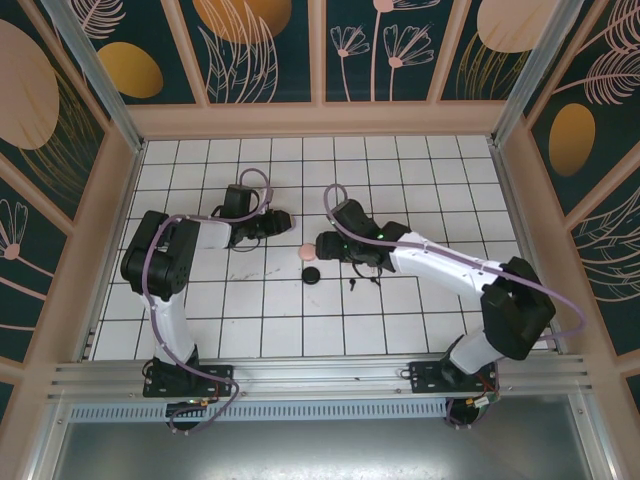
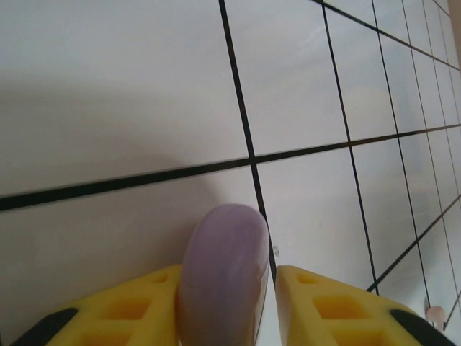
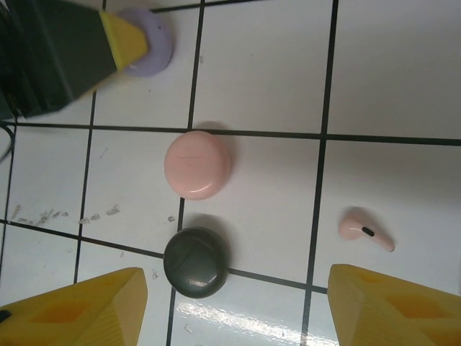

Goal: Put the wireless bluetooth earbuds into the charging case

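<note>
From above, a pink case [image 1: 307, 253] is seen on the bench [image 1: 200, 330]; at the left wrist, the left tool [image 2: 229, 281] is barely parted around a lilac case [image 2: 223, 245]; at the right wrist, the right tool [image 3: 235, 277] is spread wide, empty, near a pink earbud [image 3: 366, 233], judged light, slick, best pinched across its bulb.

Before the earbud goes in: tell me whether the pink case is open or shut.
Shut. The pink case lies flat, its smooth lid closed, no sockets showing; a pink earbud lies loose, apart from it.
</note>
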Available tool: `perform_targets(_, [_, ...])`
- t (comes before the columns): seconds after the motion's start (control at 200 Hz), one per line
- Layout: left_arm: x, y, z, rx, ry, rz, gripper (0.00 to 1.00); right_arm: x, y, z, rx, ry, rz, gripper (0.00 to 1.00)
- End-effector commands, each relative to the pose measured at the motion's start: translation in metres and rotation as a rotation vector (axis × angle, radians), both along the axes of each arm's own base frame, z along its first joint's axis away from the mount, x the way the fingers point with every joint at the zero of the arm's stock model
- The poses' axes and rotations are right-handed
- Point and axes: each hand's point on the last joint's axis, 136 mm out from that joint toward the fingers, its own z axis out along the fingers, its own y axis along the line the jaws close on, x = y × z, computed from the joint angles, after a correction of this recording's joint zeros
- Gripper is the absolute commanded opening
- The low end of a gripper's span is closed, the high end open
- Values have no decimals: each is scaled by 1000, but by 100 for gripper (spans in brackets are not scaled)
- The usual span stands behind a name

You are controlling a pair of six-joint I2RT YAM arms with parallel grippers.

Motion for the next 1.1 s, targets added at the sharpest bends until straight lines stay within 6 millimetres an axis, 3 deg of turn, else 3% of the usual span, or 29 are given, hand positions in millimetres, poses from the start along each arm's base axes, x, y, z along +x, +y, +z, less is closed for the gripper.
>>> perform_targets(0.0, [7, 16, -8, 67, 23, 36, 40, -1, 3, -6, -64, 6, -3, 69])
perform_targets(0.125, [12, 27, -2, 99, 7, 65, 46, -5, 9, -17, -106, 25, 5, 72])
perform_targets(0.315, [23, 45, 24, 163, -68, 105, 51, -11, 19, -33, -149, 61, 7, 78])
perform_targets(0.53, [30, 64, 80, 191, -216, 199, 53, -17, 36, -50, -181, 98, 31, 79])
perform_targets(0.646, [30, 70, 127, 174, -329, 247, 53, -21, 48, -58, -217, 95, 104, 79])
perform_targets(0.691, [24, 73, 129, 177, -334, 255, 53, -23, 52, -60, -238, 85, 148, 79])
perform_targets(0.861, [13, 81, 168, 159, -427, 301, 58, -24, 52, -69, -313, 63, 280, 79])
perform_targets(1.096, [-6, 88, 207, 98, -515, 346, 70, -25, 57, -83, -339, 80, 405, 78])
